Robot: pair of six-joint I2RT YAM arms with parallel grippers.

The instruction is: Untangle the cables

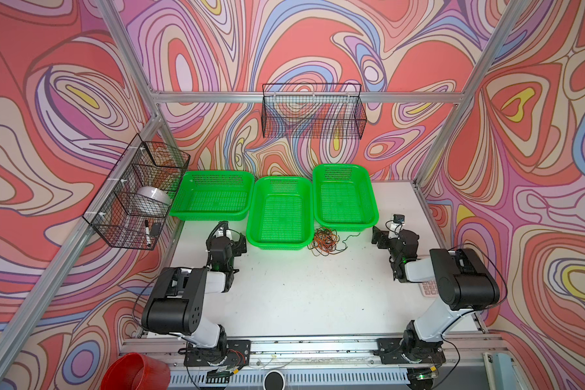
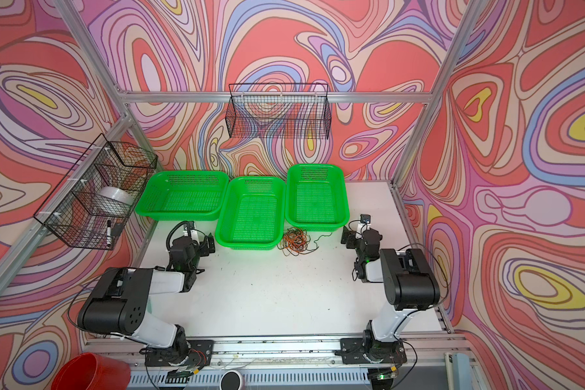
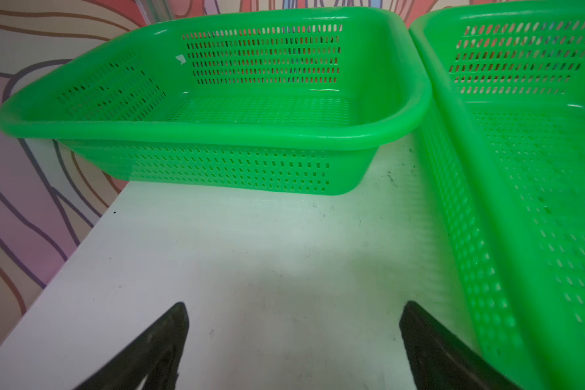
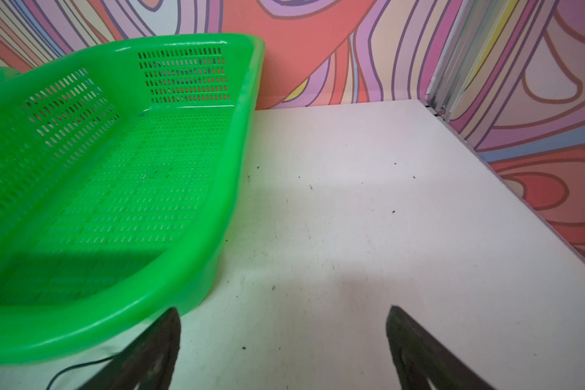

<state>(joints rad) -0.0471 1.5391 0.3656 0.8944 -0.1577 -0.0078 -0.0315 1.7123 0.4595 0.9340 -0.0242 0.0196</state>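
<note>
The cables [image 1: 325, 241] [image 2: 295, 241] lie in one loose heap of red, orange-brown and black loops on the white counter [image 1: 301, 290]. The heap sits between the two end effectors, nearer the right end effector [image 1: 379, 236] [image 2: 347, 236] and well apart from the left end effector [image 1: 238, 243] [image 2: 210, 244]. Neither touches it. One thin black strand trails out of the heap toward the right end effector.

The right end effector's jaws stand wide apart with nothing between them; its wrist view shows only bare counter between the tips [image 4: 284, 310]. The left end effector is likewise spread wide and holds nothing [image 3: 293, 310].

Just ahead of the right end effector, on its inner side, is the right basket [image 1: 374, 202] [image 4: 244, 135], whose near rim is just behind the heap. The middle basket [image 1: 250, 216] [image 3: 453, 152] stands close beside the left end effector, its near right corner next to the cables. The left basket [image 1: 210, 216] [image 3: 217, 133] sits straight ahead of the left end effector. All three are green and perforated.
</note>
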